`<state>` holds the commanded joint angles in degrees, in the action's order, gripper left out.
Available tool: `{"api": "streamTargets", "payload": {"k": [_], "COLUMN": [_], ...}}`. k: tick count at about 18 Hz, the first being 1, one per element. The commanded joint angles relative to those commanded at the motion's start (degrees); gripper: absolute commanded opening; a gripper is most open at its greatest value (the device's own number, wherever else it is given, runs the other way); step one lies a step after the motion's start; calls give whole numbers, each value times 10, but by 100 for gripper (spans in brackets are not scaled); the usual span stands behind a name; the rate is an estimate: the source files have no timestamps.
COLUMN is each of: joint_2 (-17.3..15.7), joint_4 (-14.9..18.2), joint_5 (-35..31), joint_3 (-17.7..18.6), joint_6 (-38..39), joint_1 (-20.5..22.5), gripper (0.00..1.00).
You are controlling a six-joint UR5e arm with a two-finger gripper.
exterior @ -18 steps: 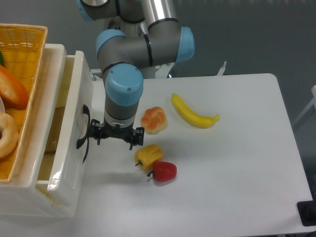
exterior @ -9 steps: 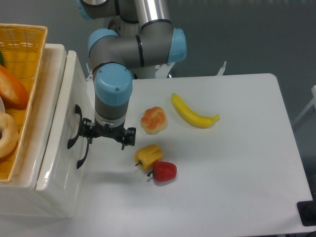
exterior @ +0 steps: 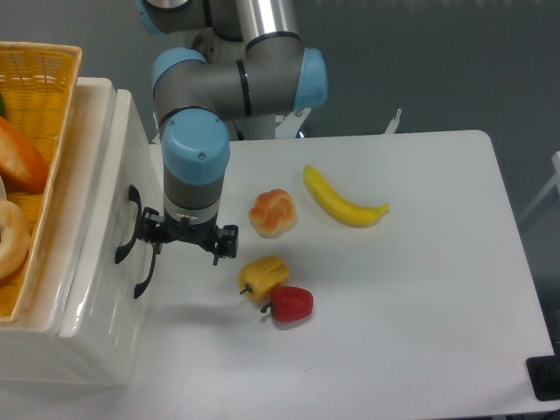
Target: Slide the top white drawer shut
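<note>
The top white drawer (exterior: 103, 188) sits at the left. Its front panel lies close against the white cabinet (exterior: 52, 350), and none of its inside shows. Its black curved handle (exterior: 126, 229) faces right. My gripper (exterior: 185, 241) points down just right of that handle, with its left side touching or almost touching the drawer front. Its jaws look spread apart, and I see nothing between them. The fingertips show on both sides of the wrist.
The lower drawer's black handle (exterior: 143, 273) is just below. A yellow wicker basket (exterior: 48, 79) with food stands on the cabinet. On the table lie a bread roll (exterior: 273, 213), a banana (exterior: 341, 199), a yellow pepper (exterior: 263, 275) and a red pepper (exterior: 290, 303).
The gripper moved left against the drawer front. The drawer slid left into the cabinet, and its open inside no longer shows.
</note>
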<state>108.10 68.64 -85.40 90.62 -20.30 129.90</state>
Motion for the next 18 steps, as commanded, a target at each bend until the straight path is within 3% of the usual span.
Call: {"api": "streamTargets", "payload": {"k": [4,11,16,18], "joint_2": [3,-31,-58,-68], "joint_4": [0,6,11,29], "joint_5": [-72,-87,-117,-129], "joint_3": [-30,-26,-9,-7], "joint_6": [-39,-210,-315,-344], "joint_1": [71,196,258,278], "gripper": [100,100,100,100]}}
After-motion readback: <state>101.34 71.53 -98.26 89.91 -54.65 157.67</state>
